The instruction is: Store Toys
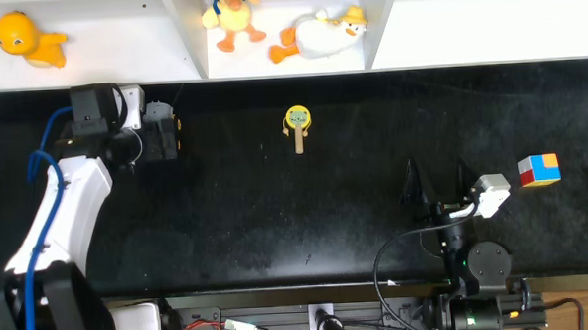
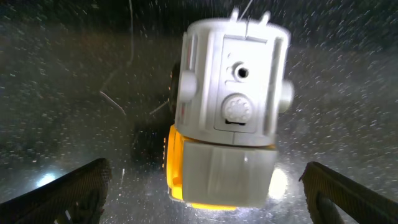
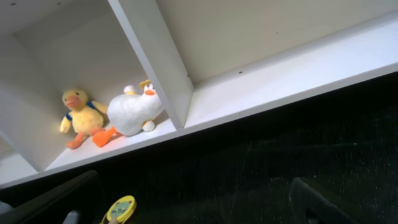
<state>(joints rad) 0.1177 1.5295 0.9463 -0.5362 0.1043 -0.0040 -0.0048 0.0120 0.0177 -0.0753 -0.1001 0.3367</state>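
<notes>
White left arm stretched up-table | left gripper wide over toy robot | right gripper wide

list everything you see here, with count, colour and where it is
toy duck: 1, yellow-orange, left shelf bay
plush duck: 1, yellow, middle bay
goose: 1, white plush, middle bay, beside the plush duck
stick toy: 1, yellow, mid table
cube: 1, multicoloured, table's right
boxy toy: 1, grey and yellow, table's left, under the left gripper
shelf: 1, white, along the table's far edge
table: 1, black
left gripper: 1, black, open
right gripper: 1, black, open, left of the cube
</notes>
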